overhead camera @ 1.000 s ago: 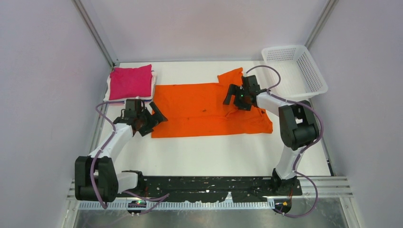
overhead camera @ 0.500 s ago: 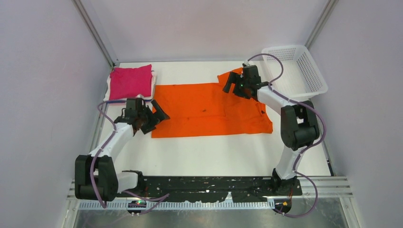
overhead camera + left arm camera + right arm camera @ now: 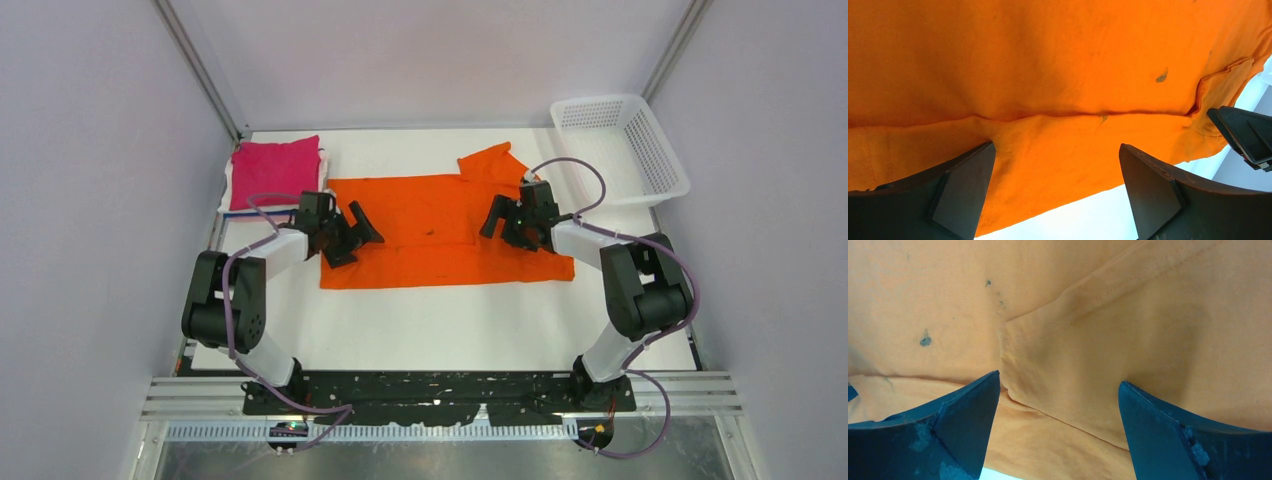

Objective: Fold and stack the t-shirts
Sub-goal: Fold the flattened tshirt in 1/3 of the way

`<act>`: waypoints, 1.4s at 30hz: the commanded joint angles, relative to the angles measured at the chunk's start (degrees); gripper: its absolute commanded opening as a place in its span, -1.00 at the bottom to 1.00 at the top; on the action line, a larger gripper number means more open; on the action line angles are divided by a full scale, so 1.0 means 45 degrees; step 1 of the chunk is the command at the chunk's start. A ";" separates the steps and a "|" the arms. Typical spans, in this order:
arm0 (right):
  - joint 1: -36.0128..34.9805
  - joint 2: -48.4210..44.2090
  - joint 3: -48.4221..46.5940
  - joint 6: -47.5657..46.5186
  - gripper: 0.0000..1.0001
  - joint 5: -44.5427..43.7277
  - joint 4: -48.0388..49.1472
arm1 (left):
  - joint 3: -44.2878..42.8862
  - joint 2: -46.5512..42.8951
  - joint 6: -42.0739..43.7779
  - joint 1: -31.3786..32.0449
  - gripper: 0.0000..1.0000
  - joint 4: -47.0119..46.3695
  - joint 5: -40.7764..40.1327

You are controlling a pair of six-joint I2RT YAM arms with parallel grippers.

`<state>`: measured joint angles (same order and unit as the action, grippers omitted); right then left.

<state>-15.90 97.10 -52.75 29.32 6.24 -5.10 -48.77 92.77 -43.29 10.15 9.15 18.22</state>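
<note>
Basket (image 3: 655, 150) stands apart from orange t-shirt (image 3: 430, 235).

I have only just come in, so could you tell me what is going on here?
The orange t-shirt lies spread across the middle of the table, with a fold along its near edge. The robot's left gripper hovers open over its left end, and the right gripper hovers open over its right part; neither holds cloth. A folded magenta t-shirt sits at the far left corner, and a white basket stands at the far right.
</note>
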 commanded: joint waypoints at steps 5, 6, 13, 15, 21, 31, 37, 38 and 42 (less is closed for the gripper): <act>0.0136 -0.1926 0.2774 0.0778 0.91 -0.0312 -0.1168 | 0.1487 -0.0572 -0.0014 0.0499 0.99 0.0366 -0.0440; 0.0135 -0.2201 0.3123 0.0791 0.91 -0.0298 -0.1575 | 0.1755 -0.0855 -0.0020 0.0593 0.99 0.0455 -0.0494; -0.0259 -0.4587 0.4564 0.0798 0.91 -0.0545 -0.4195 | 0.4091 -0.3226 -0.0579 0.1754 0.99 0.1223 -0.1107; -0.0500 -0.5062 0.4856 0.0805 0.91 -0.0620 -0.4801 | 0.4733 -0.4070 -0.0777 0.2167 0.99 0.1814 -0.1422; -0.0839 -0.6640 0.5038 0.1150 0.91 -0.1998 -0.6422 | 0.6501 -0.6860 -0.1725 0.3130 0.99 0.2615 -0.1570; -0.0841 -0.7648 0.5295 0.1171 0.91 -0.2738 -0.7718 | 0.7653 -0.9270 -0.3293 0.5358 0.99 0.3132 -0.1478; -0.0840 -0.7698 0.5322 0.1228 0.91 -0.2823 -0.7722 | 0.7927 -1.0009 -0.3981 0.6078 0.99 0.4299 -0.2280; -0.0841 -0.7795 0.5371 0.1260 0.91 -0.2840 -0.7747 | 0.7977 -1.0167 -0.3997 0.6073 0.99 0.4415 -0.2514; -0.0840 -0.8080 0.5470 0.1359 0.91 -0.2749 -0.7798 | 0.7583 -1.0468 -0.3861 0.6065 0.99 0.5128 -0.3355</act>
<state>-19.66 62.00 -29.65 34.41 -4.01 -36.32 -15.94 45.36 -61.10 37.15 18.81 9.19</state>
